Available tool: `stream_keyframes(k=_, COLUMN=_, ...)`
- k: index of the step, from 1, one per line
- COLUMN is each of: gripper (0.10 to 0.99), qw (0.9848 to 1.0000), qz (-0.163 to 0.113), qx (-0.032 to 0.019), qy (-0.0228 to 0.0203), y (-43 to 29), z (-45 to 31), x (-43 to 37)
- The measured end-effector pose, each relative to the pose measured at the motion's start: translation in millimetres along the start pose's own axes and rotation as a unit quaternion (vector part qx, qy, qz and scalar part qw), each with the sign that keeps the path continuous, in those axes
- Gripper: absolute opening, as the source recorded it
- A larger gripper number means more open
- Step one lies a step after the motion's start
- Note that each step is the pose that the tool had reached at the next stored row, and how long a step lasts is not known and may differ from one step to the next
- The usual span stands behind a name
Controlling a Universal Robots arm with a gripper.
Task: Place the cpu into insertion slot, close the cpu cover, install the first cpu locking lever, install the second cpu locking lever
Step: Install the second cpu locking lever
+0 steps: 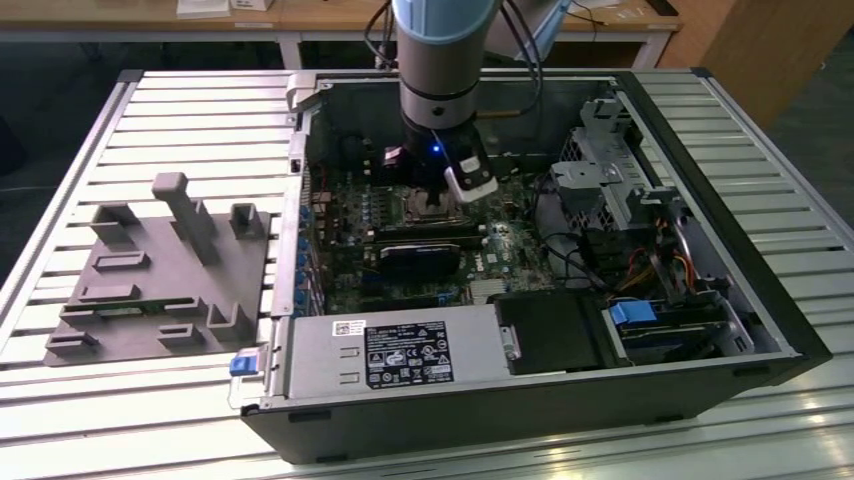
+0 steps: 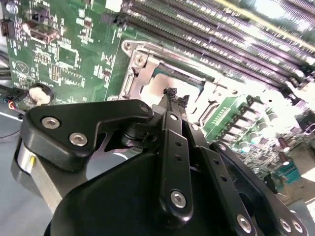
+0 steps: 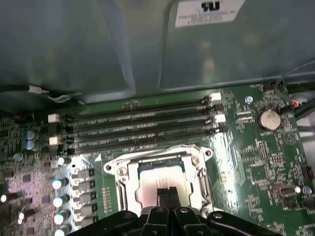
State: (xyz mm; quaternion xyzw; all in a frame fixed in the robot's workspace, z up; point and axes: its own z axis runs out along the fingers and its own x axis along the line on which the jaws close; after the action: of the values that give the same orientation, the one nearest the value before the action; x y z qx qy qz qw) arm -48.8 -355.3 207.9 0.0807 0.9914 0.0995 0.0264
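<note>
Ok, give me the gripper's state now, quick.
Gripper: shut, fingertips together with nothing seen between them, right over the cpu sitting in the insertion slot.

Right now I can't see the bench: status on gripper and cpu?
Gripper shut, tips over the cpu. Cpu seated in the insertion slot. Cpu cover down around it. Nothing in the way.
</note>
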Motion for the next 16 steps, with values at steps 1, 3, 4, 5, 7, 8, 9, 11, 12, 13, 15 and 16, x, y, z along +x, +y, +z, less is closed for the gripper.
stream_keyframes(k=1, gripper=0.102, qw=1.0000, qz=0.000, qx=0.0004, qy=-0.0001, y=1.1, z=0.2, x=0.2)
stream_keyframes(k=3, gripper=0.102, qw=1.0000, qz=0.000, qx=0.0009, qy=-0.0001, y=2.9, z=-0.4, x=0.5)
stream_keyframes(k=4, gripper=0.102, qw=1.0000, qz=0.000, qx=0.0012, qy=-0.0001, y=3.4, z=-1.7, x=0.4)
stream_keyframes(k=5, gripper=0.102, qw=1.0000, qz=0.000, qx=0.0014, qy=-0.0002, y=3.9, z=-3.4, x=0.4)
stream_keyframes(k=7, gripper=0.102, qw=1.0000, qz=0.000, qx=0.0026, qy=-0.0004, y=4.9, z=-7.4, x=0.3)
stream_keyframes(k=8, gripper=0.102, qw=1.0000, qz=0.000, qx=0.0036, qy=-0.0006, y=5.4, z=-9.5, x=0.2)
stream_keyframes(k=9, gripper=0.102, qw=1.0000, qz=0.000, qx=0.0049, qy=-0.0008, y=5.9, z=-11.6, x=0.1)
stream_keyframes(k=11, gripper=0.102, qw=1.0000, qz=0.000, qx=0.0076, qy=-0.0012, y=6.8, z=-15.5, x=0.0)
stream_keyframes(k=12, gripper=0.102, qw=1.0000, qz=-0.001, qx=0.0091, qy=-0.0014, y=7.2, z=-17.4, x=-0.1)
stream_keyframes(k=13, gripper=0.102, qw=0.9999, qz=-0.001, qx=0.0106, qy=-0.0017, y=7.5, z=-18.5, x=-0.1)
stream_keyframes(k=15, gripper=0.102, qw=0.9999, qz=-0.001, qx=0.0123, qy=-0.0020, y=7.6, z=-18.7, x=-0.1)
stream_keyframes(k=16, gripper=0.102, qw=0.9999, qz=-0.001, qx=0.0124, qy=-0.0020, y=7.6, z=-18.7, x=-0.1)
